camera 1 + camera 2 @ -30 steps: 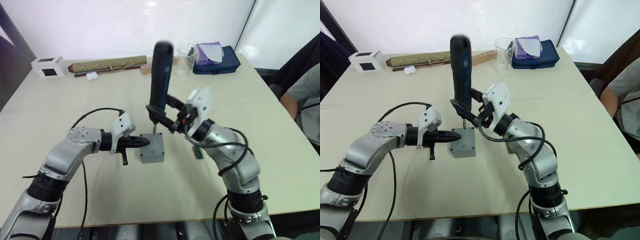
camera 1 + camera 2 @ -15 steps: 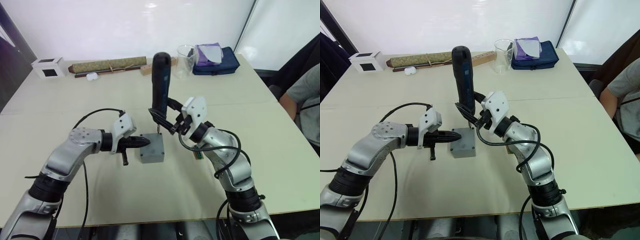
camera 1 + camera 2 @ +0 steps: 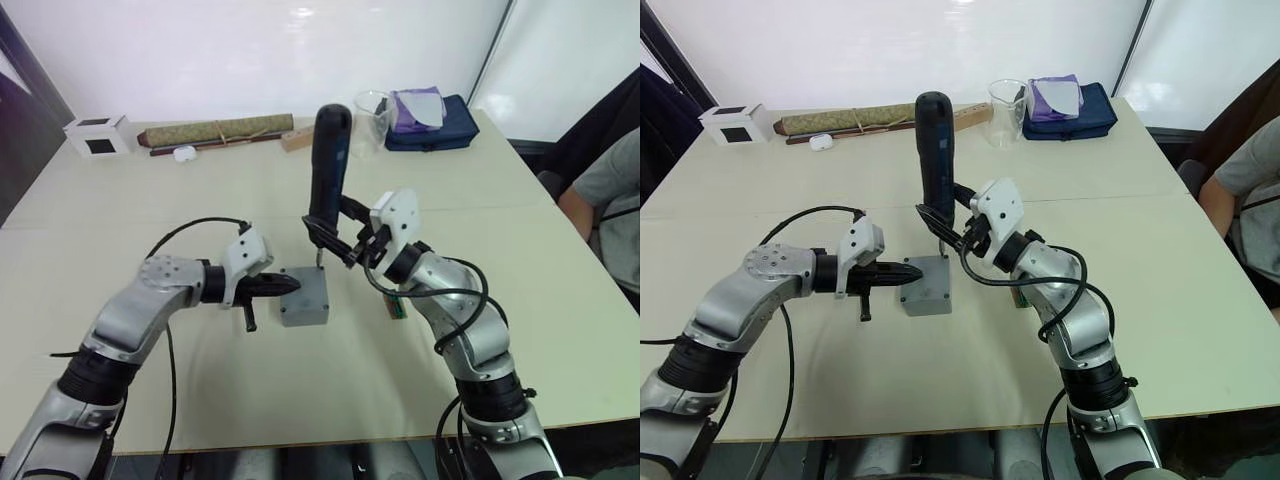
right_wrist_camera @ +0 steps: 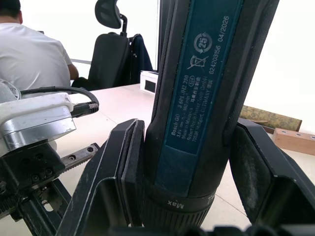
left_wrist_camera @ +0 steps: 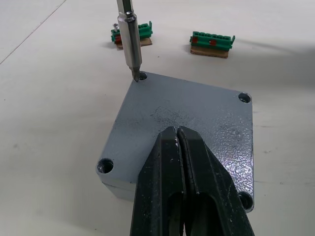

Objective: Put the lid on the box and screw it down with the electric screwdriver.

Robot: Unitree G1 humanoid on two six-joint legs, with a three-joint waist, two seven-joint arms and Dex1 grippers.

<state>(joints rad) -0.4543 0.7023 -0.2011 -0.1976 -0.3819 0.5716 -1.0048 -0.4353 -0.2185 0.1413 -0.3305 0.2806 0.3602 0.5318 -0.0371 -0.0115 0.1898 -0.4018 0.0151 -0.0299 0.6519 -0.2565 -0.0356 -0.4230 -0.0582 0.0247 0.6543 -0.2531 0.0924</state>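
The lid [image 5: 187, 123] already sat square on the box [image 3: 305, 297] in the middle of the worktop [image 3: 300, 390], held down by the left tool [image 5: 183, 162] with its fingers pressed together on top. The right tool [image 3: 345, 240] was clamped around the electric screwdriver [image 3: 327, 165], upright with its bit beside the lid's far corner hole. The other three visible holes looked empty, so most of the screwing seemed left; the label read "Bosch GO", "Max" and "04/2026".

head stereo pair overhead; left wrist camera close on the box [image 5: 184, 128], right one on the screwdriver
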